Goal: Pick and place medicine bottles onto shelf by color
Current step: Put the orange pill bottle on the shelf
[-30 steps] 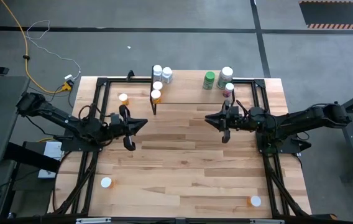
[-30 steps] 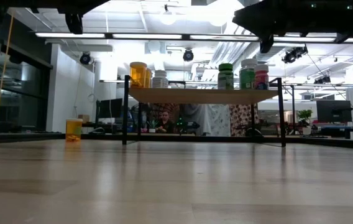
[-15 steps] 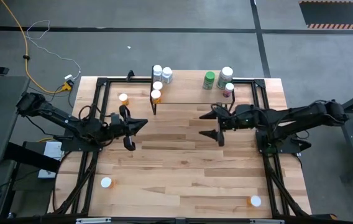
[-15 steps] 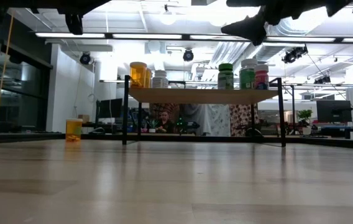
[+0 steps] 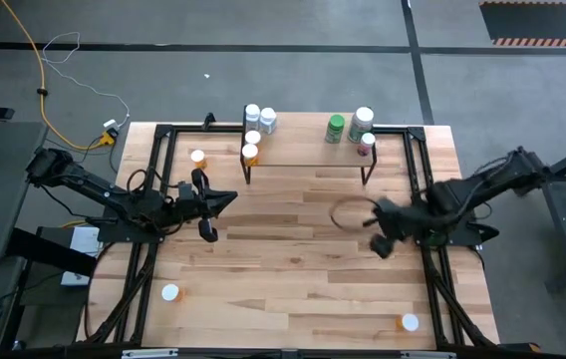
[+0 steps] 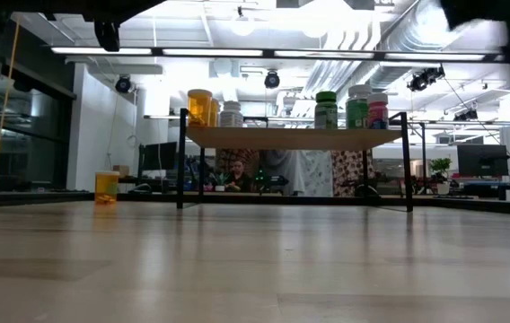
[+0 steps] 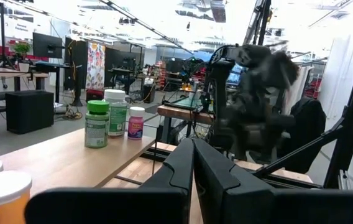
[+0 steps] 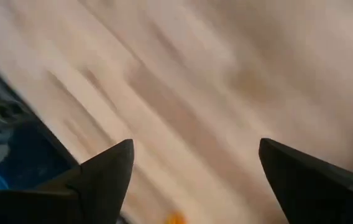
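The shelf stands at the table's far middle on thin black legs. On its left end are two white bottles and two orange bottles. On its right end are a green bottle, a large white one and a pinkish one. An orange bottle stands on the table left of the shelf. Two white-capped bottles stand near the front edge. My left gripper is shut and empty, left of centre. My right gripper is open, empty and blurred, right of centre.
Black frame rails run along the table's left and right sides. The low view shows the shelf with its bottles and the lone orange bottle on the table. Bare wood lies between the arms and toward the front edge.
My right gripper has swung fast from just in front of the shelf's right end toward the table's near right, with the arm drawing back and tipping down toward the tabletop. It carries nothing. The bottles have not moved.
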